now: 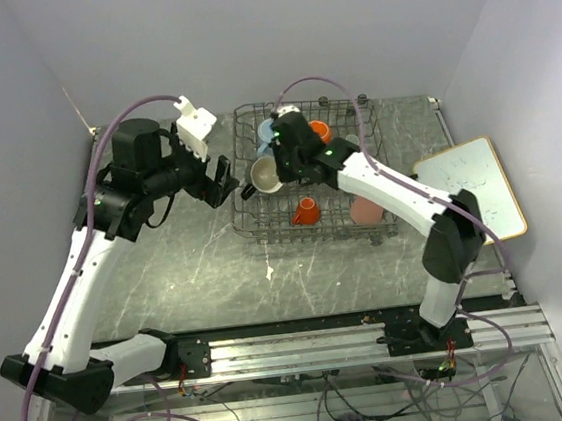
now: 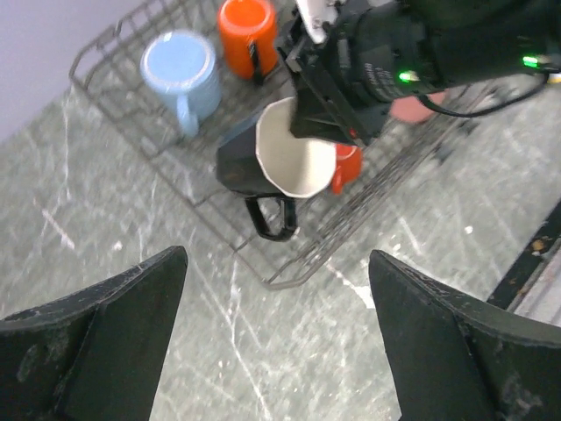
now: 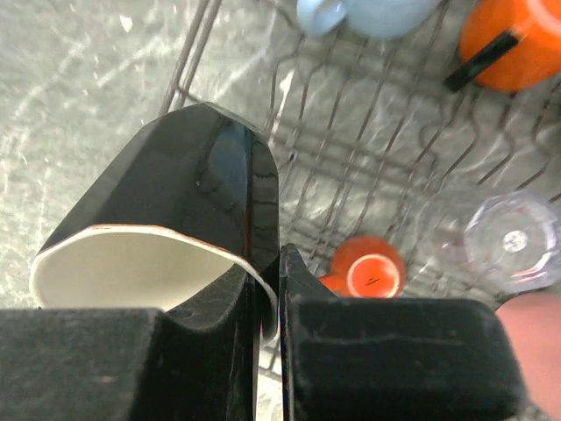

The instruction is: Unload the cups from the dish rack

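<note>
The grey wire dish rack (image 1: 378, 175) stands at the back middle of the table. My right gripper (image 1: 281, 165) is shut on the rim of the black mug (image 1: 265, 175) and holds it tilted over the rack's left end; one finger is inside the white interior (image 3: 131, 267). The light blue mug (image 1: 268, 131), orange mug (image 1: 320, 131), tiny orange cup (image 1: 305, 211) and pink tumbler (image 1: 365, 210) are in the rack. The clear glass (image 3: 504, 237) lies in the rack too. My left gripper (image 1: 223, 181) is open and empty, just left of the rack. The pale green cup is out of view.
A white board with a wooden frame (image 1: 474, 185) lies to the right of the rack. The grey marbled tabletop (image 1: 187, 271) stretches left and in front of the rack. The back and side walls stand close around the table.
</note>
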Available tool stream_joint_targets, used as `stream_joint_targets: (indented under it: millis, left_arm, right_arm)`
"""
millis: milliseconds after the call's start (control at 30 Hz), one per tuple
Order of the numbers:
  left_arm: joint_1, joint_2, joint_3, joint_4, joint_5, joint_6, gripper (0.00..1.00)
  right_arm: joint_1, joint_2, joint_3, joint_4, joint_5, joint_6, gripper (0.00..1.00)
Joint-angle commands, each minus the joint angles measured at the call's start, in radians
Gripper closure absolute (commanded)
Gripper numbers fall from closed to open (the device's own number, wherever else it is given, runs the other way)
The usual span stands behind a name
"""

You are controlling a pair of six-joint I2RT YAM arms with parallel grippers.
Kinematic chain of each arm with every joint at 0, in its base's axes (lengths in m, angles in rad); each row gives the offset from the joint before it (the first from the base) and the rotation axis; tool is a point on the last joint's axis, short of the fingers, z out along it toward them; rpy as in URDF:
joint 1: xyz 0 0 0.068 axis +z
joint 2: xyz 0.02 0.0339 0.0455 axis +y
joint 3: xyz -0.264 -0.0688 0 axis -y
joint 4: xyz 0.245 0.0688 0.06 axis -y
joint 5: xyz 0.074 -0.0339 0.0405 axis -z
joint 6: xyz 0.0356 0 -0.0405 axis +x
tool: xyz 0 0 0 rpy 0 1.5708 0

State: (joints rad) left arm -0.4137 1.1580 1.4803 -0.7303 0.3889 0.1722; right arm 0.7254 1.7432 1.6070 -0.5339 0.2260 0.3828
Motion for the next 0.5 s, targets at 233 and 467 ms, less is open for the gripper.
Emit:
stream_joint_targets:
  millis: [233, 467]
  left_arm:
    - [-0.011, -0.043, -0.244, 0.102, -0.158, -0.091, 0.23]
    - [-0.011, -0.068, -0.283, 0.146, -0.133, -0.169, 0.24]
  right_arm:
    - [0.124, 0.066, 0.196, -0.130, 0.004, 0.182, 1.00]
    - [0.151, 0.091, 0.224, -0.146, -0.008, 0.202, 1.00]
